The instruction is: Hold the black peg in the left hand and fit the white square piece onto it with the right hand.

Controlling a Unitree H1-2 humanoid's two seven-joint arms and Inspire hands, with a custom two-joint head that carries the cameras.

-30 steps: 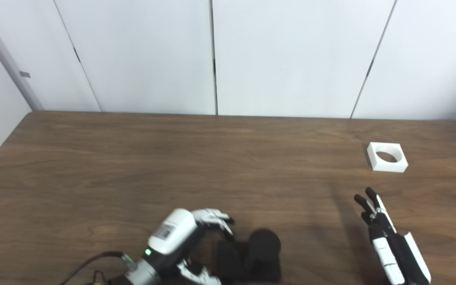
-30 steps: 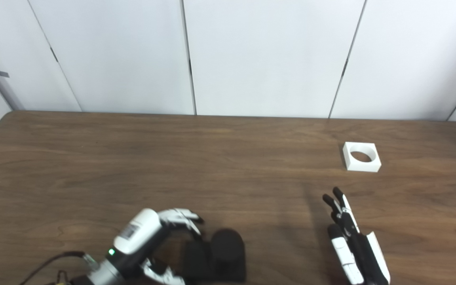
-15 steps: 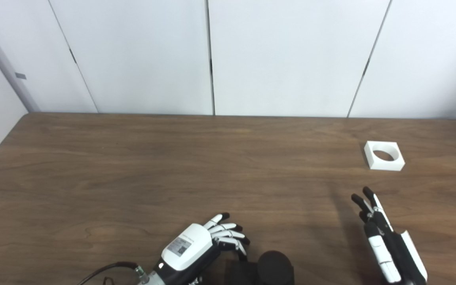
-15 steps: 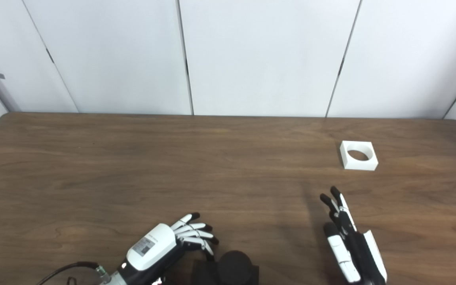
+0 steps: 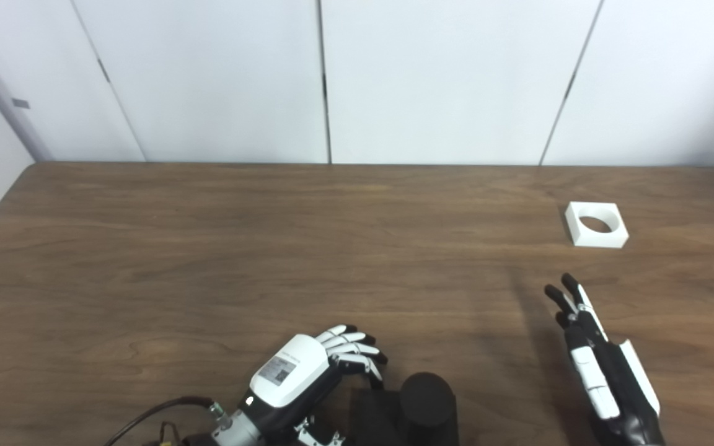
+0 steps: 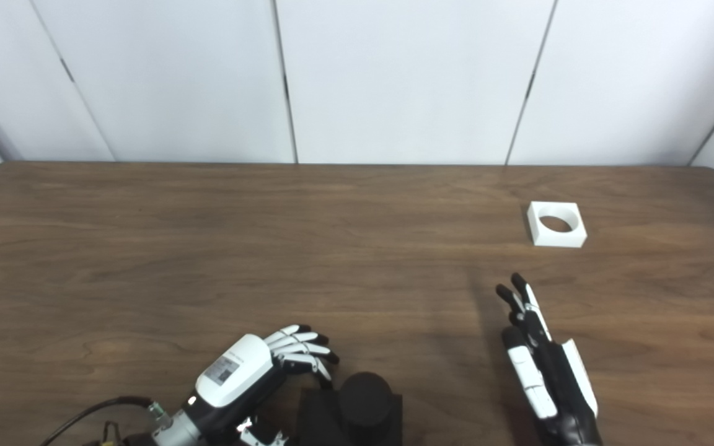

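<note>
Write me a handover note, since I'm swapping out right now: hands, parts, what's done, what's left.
Left hand: beside the black peg, fingers curled over its base's left side, grip not confirmed.
Right hand: open, empty, fingers pointing toward the white square piece.
Piece lies flat, far right of the table, untouched.
Done: nothing fitted.
Left: secure the peg, fetch the piece, fit it on.
</note>
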